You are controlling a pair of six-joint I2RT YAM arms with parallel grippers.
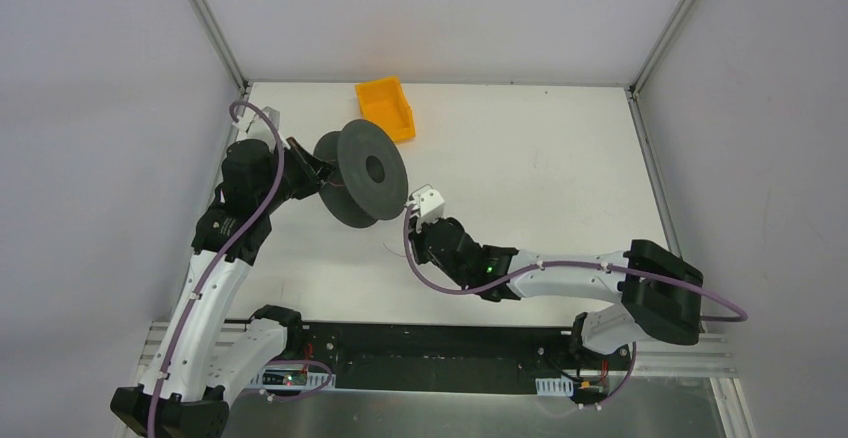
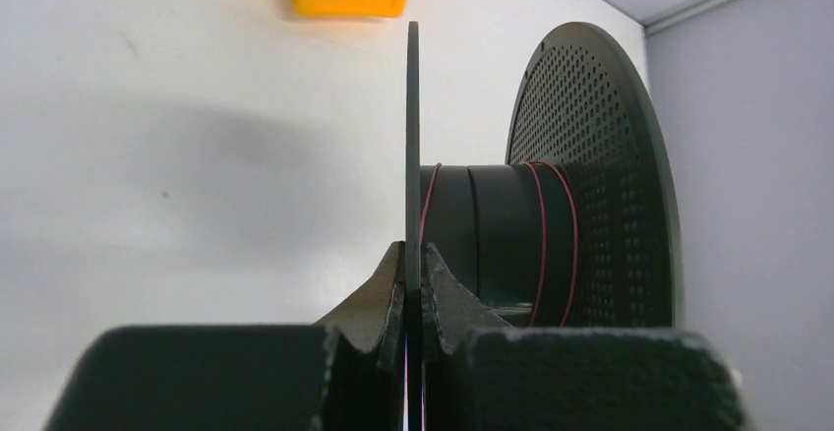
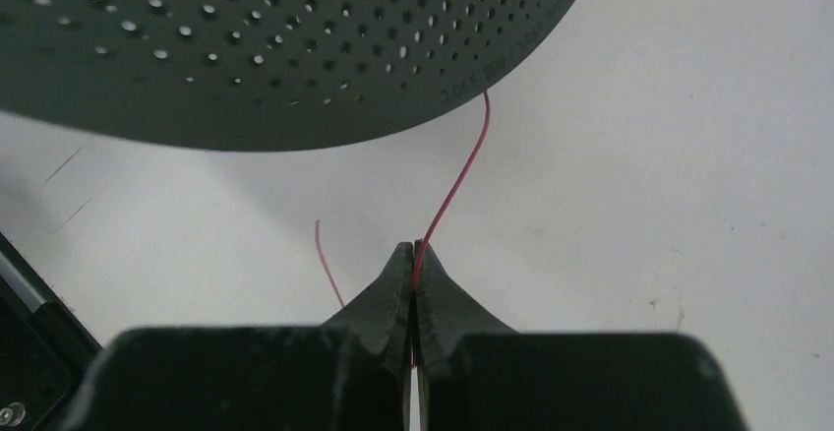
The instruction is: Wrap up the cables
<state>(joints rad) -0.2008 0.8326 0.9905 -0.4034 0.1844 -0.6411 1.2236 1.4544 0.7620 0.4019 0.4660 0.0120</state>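
Note:
A dark grey spool (image 1: 362, 170) is held above the table's back left. My left gripper (image 1: 312, 170) is shut on the thin edge of its near flange (image 2: 413, 136). A few turns of the thin red cable (image 2: 540, 224) lie round the spool's hub, beside the perforated far flange (image 2: 600, 155). My right gripper (image 3: 414, 246) is shut on the cable (image 3: 457, 180), which runs up from the jaws to behind the perforated flange (image 3: 256, 47). A short free end of cable (image 3: 326, 262) curls out left of the fingers. In the top view my right gripper (image 1: 416, 208) sits just right of the spool.
An orange bin (image 1: 386, 108) stands at the back of the white table (image 1: 540, 168), behind the spool. Grey walls close in the table at the left, right and back. A black rail (image 1: 430, 343) runs along the near edge between the arm bases.

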